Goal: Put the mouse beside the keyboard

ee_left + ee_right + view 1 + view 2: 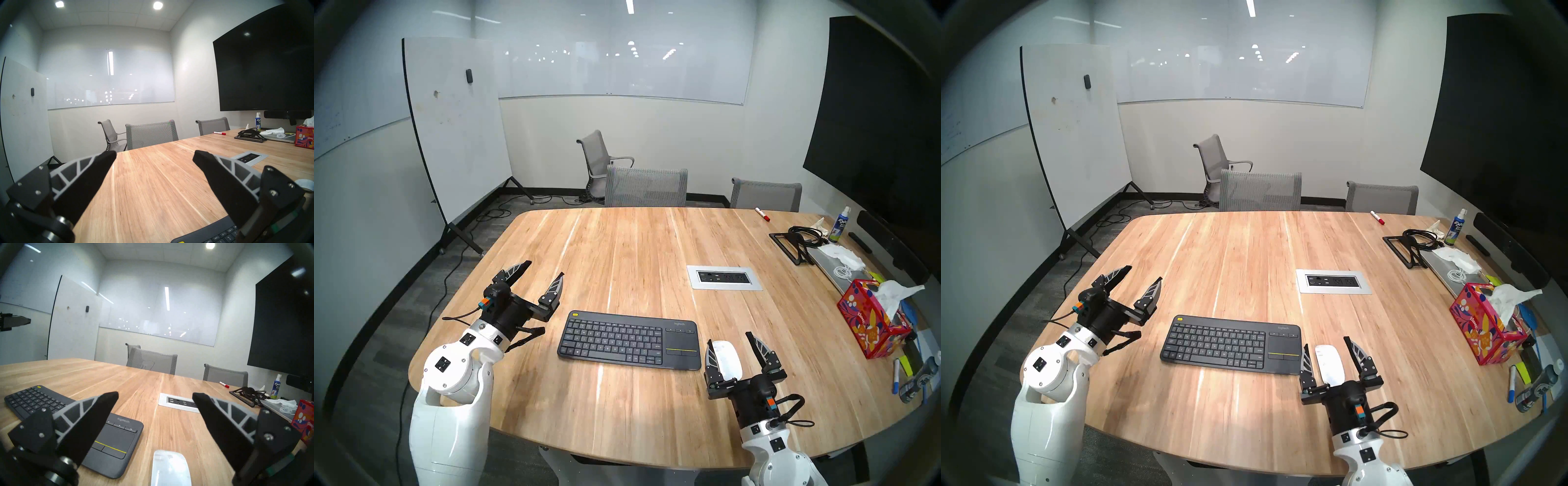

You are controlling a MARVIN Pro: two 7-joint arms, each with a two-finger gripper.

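Mouse (725, 360) lies flat on the desk (619, 244), just right of the keyboard (629, 339) at its touchpad end, long axis running near to far. It sits between the spread fingers of the right claw (728, 339), which is open and grips nothing; the wrist view shows the claw raised above it, not touching. The left claw (546, 269), also open and empty, hovers well apart, left of the keyboard. Judged from this, placement looks done and the right arm needs only to clear away.
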